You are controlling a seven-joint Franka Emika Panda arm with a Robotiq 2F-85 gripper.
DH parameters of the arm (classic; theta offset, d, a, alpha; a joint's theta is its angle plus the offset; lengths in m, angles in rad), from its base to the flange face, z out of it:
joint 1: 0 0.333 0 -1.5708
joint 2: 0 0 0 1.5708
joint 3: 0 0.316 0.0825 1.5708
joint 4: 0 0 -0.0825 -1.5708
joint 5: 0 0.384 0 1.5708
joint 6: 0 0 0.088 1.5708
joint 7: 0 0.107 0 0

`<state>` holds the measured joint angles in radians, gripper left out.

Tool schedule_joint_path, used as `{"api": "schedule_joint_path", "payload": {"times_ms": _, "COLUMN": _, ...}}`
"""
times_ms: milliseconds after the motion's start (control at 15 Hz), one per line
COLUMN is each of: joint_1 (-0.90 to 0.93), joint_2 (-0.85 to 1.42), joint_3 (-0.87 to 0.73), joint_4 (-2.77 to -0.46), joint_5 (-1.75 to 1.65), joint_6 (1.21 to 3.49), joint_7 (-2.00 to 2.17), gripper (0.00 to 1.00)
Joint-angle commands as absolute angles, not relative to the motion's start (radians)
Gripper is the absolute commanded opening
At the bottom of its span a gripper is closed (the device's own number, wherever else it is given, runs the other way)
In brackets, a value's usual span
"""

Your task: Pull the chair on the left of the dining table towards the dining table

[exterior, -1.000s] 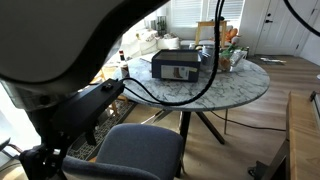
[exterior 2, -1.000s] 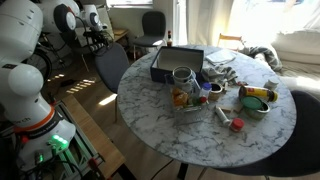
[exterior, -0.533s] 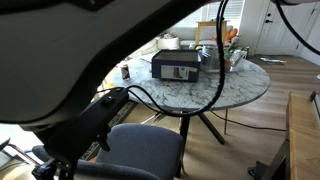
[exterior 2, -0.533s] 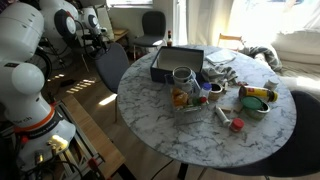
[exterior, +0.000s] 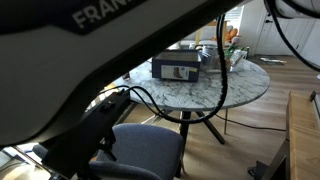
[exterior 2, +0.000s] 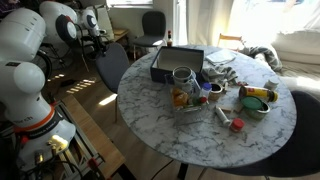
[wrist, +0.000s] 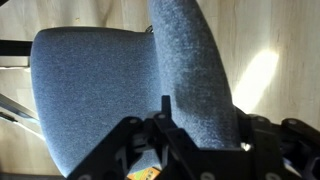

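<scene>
A: Where did the slate-grey upholstered chair (exterior 2: 112,65) with the curved wraparound back stand?

B: Near the rim of the round grey-veined marble dining table (exterior 2: 170,130), on the side closest to the flat black box (exterior 2: 178,62) lying on that top. In an exterior view its padded seat (exterior: 145,150) sat in front of the table's black crossed legs, close to the edge but not tucked under it.

A: And the arm's pose?

B: The white Franka arm (exterior: 110,40) reached in from the side of the chair away from the table. It was so close to the lens that its casing swept across most of that view. In an exterior view its rounded joints (exterior 2: 30,35) were stacked beyond the chair, well apart from the table, and the wrist pointed down onto the backrest.

A: The claw?

B: In the wrist view the black Robotiq gripper (wrist: 205,112) straddled the top of the backrest. One finger (wrist: 165,108) lay on the seat side and the other on the outer side. The fabric filled the whole gap between them, but it was still closing on the chair's back.
</scene>
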<state>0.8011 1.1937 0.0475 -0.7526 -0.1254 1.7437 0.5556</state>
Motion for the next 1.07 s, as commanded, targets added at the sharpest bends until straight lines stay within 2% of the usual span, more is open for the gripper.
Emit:
{"api": "schedule_joint_path", "payload": {"times_ms": 0, "joint_1": 0.820, "joint_2": 1.273, "joint_3": 0.012, "joint_4": -0.621, "joint_5": -0.128, "joint_6": 1.663, "joint_7": 0.591, "gripper": 0.22}}
{"api": "schedule_joint_path", "payload": {"times_ms": 133, "joint_1": 0.821, "joint_2": 1.268, "joint_3": 0.014, "joint_4": -0.626, "joint_5": -0.144, "joint_6": 1.662, "joint_7": 0.614, "gripper": 0.09}}
{"api": "schedule_joint_path", "payload": {"times_ms": 267, "joint_1": 0.820, "joint_2": 1.264, "joint_3": 0.003, "joint_4": -0.631, "joint_5": -0.145, "joint_6": 1.644, "joint_7": 0.654, "gripper": 0.06}}
{"api": "schedule_joint_path", "payload": {"times_ms": 1000, "joint_1": 0.733, "joint_2": 1.160, "joint_3": -0.014, "joint_4": -0.805, "joint_5": -0.103, "joint_6": 1.680, "joint_7": 0.856, "gripper": 0.07}}
